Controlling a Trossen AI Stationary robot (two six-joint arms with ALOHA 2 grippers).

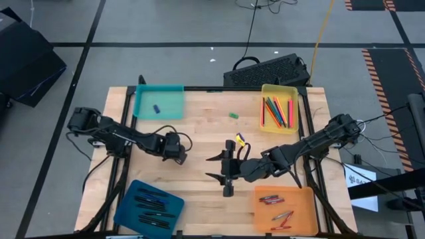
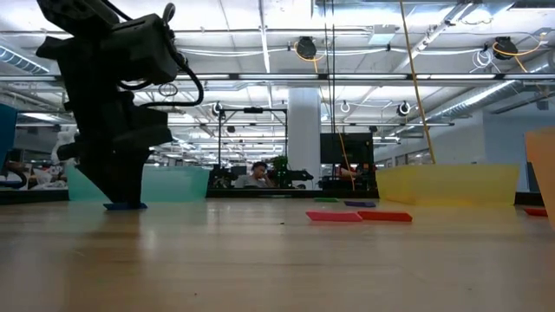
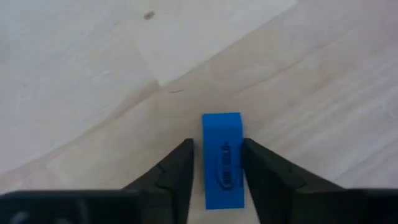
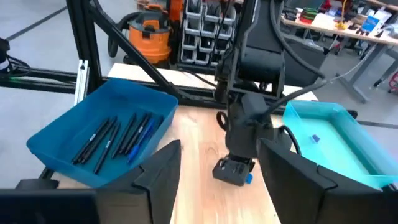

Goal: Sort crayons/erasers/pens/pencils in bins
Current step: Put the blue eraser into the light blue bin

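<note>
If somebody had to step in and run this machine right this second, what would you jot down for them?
Left gripper: down at the table, fingers around a blue eraser, still closing on it.
Right gripper: open, empty, mid-table.
Sorted so far: one blue eraser in the teal bin, pencils in the yellow bin, pens in the dark blue bin, crayons in the orange bin.
Left on the table: a green eraser, a small yellow-and-purple piece and some red pieces, plus the blue eraser at the left gripper, which probably belongs in the teal bin.
</note>
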